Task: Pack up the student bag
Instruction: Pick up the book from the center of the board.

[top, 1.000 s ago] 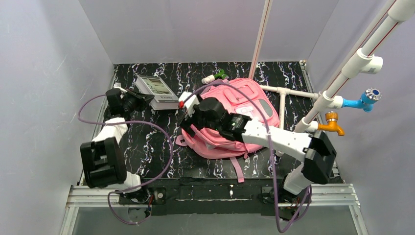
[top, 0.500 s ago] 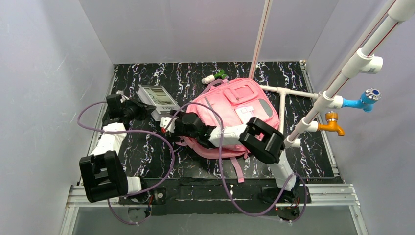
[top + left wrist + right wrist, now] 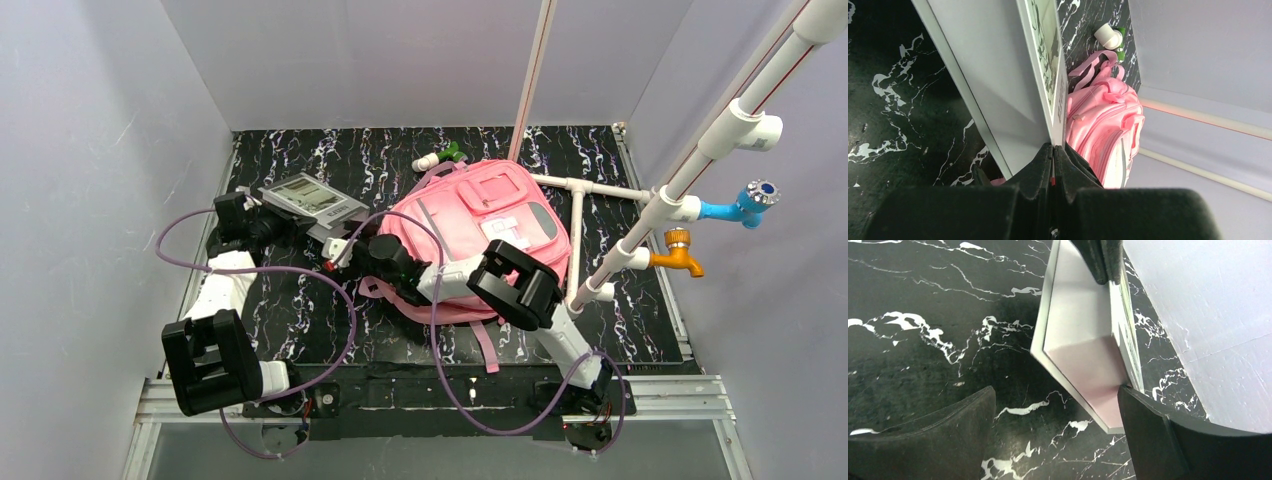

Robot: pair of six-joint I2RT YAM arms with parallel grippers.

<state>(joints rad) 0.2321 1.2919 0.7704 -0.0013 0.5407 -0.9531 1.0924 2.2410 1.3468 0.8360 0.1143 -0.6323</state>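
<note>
The student bag (image 3: 500, 215) is a large pink backpack lying flat at the table's middle right; its side shows in the left wrist view (image 3: 1108, 125). A thick grey-white book (image 3: 312, 200) with a printed cover lies just left of it, tilted up. My left gripper (image 3: 268, 226) is shut on the thin edge of the book's cover (image 3: 1045, 60). My right gripper (image 3: 340, 250) is low over the table by the book's near corner (image 3: 1083, 340). It stands open, with one fingertip (image 3: 1143, 415) touching that corner and the book's edge between the jaws.
A white and green tube (image 3: 438, 158) lies behind the bag, also visible from the left wrist (image 3: 1109, 36). White pipes with a blue tap (image 3: 745, 205) and an orange tap (image 3: 680, 250) run along the right side. Walls close in on left and back.
My right arm has swung from over the bag down to the left, ending at the book's corner. My left gripper has tipped the book up by its cover.
</note>
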